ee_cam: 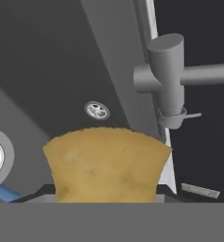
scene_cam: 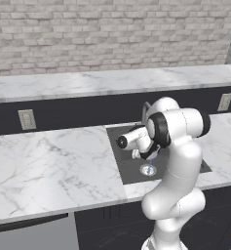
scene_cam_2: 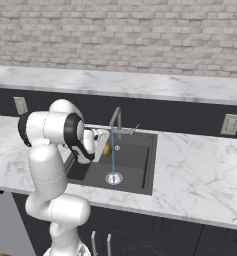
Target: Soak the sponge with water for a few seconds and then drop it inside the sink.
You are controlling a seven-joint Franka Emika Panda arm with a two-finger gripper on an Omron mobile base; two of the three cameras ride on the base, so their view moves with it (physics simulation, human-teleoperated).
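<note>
My gripper (scene_cam_2: 103,146) is shut on the mustard-yellow sponge (scene_cam_2: 106,148) and holds it over the left part of the dark grey sink (scene_cam_2: 136,156), above the basin floor. The water (scene_cam_2: 112,152) falls as a thin blue stream from the gooseneck faucet (scene_cam_2: 117,119) to the round drain (scene_cam_2: 114,177). The sponge hangs just left of that stream; whether they touch I cannot tell. In the hand view the sponge (ee_cam: 106,163) covers the fingertips, with the water (ee_cam: 2,191) at its lower left and the faucet (ee_cam: 165,80) beyond. In the left base view my arm hides the sponge above the sink (scene_cam: 131,172).
White marble counter (scene_cam: 48,161) flanks the sink on both sides (scene_cam_2: 190,170). A raised marble ledge (scene_cam_2: 140,85) and dark backsplash with wall outlets (scene_cam_2: 230,124) run behind it. The faucet's lever (scene_cam_2: 132,131) sticks out to the right. A small round overflow (ee_cam: 97,110) sits on the basin wall.
</note>
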